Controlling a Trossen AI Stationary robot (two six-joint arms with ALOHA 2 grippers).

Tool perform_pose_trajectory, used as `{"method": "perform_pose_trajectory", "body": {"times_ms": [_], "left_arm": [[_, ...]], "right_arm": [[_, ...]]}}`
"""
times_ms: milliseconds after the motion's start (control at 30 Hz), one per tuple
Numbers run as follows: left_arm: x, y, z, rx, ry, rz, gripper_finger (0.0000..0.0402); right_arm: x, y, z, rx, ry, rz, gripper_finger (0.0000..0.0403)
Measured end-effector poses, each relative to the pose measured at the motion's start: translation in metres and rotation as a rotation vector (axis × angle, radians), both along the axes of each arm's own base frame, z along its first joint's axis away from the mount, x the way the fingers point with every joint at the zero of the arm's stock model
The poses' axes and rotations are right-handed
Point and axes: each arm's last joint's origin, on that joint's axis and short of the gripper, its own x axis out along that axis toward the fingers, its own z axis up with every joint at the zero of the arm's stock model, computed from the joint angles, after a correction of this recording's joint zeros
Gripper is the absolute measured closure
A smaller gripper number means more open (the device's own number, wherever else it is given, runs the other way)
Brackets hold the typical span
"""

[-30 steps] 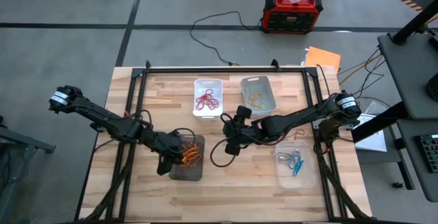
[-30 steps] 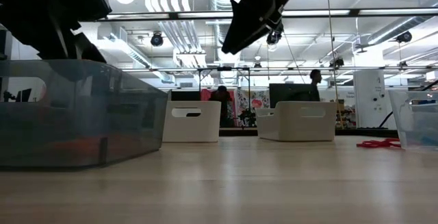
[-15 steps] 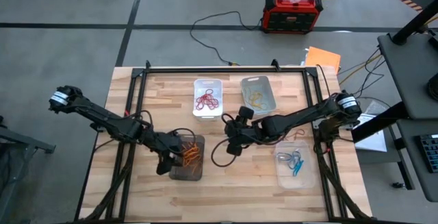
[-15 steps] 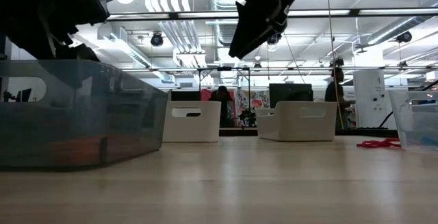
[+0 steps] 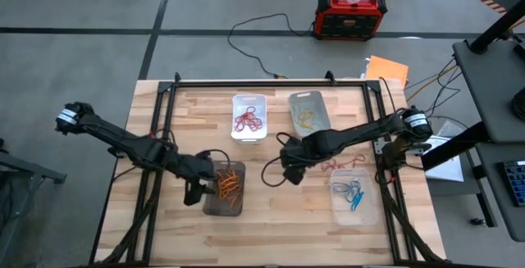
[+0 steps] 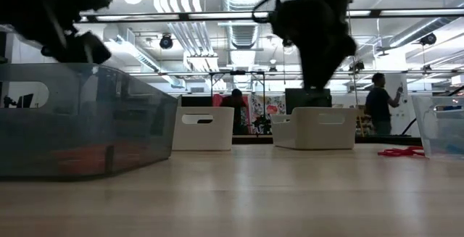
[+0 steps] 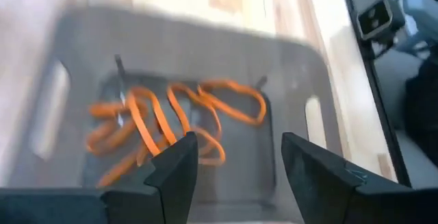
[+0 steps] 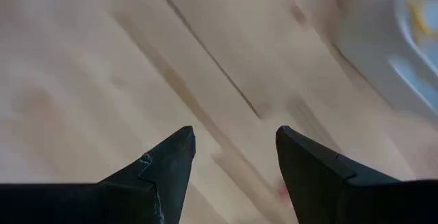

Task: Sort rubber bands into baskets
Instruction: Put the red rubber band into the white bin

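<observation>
Table: wooden top in a black frame, four baskets on it.
Dark basket: smoky tray at near left, holding orange rubber bands.
White basket: tray at far centre-left, holding red bands.
Grey basket: tray at far centre-right, holding yellowish bands.
Clear basket: tray at near right, holding blue bands.
Loose bands: red loops on bare wood, between the grey and clear baskets.
Left gripper: over the dark basket's left edge, fingers spread, nothing held.
Right gripper: above bare wood at table centre, fingers part open, empty.
Background: red-black box on the floor beyond the table; person standing far off.
</observation>
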Motion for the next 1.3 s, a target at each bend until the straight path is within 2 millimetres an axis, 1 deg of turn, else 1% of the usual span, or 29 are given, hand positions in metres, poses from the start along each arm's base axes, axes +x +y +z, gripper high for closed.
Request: {"method": "perform_pose_trajectory", "body": {"times_ms": [133,200,367,467,600,767,867,967,1100,1300], "left_arm": [[-0.001,0.003,0.015,0.093,-0.085,0.019,0.0208],[-0.001,0.005,0.023,0.139,-0.127,0.032,0.0208],[-0.005,0.009,0.037,0.238,-0.164,0.05,0.0208],[-0.005,0.01,0.042,0.263,-0.188,0.064,0.0208],[-0.005,0.011,0.043,0.287,-0.193,0.068,0.0208],[-0.005,0.012,0.042,0.319,-0.195,0.098,0.0208],[-0.005,0.012,0.042,0.325,-0.195,0.105,0.0208],[-0.005,0.012,0.042,0.326,-0.195,0.106,0.0208],[-0.005,0.012,0.045,0.326,-0.203,0.106,0.0208],[-0.004,0.012,0.044,0.327,-0.201,0.107,0.0208]], "right_arm": [[-0.016,-0.006,-0.002,-0.004,0.164,-0.102,0.0204],[-0.022,-0.008,-0.005,-0.004,0.216,-0.14,0.0209],[-0.029,-0.011,-0.017,0.033,0.276,-0.165,0.0224],[-0.034,-0.014,-0.026,0.045,0.308,-0.175,0.0231],[-0.037,-0.017,-0.034,0.041,0.329,-0.183,0.0234],[-0.033,-0.021,-0.047,0.057,0.258,-0.141,0.0232],[-0.034,-0.026,-0.052,0.056,0.257,-0.113,0.0235],[-0.035,-0.032,-0.054,0.059,0.257,-0.128,0.024],[-0.034,-0.039,-0.059,0.09,0.279,-0.136,0.0249],[-0.031,-0.036,-0.076,0.174,0.353,-0.09,0.0261]]}}
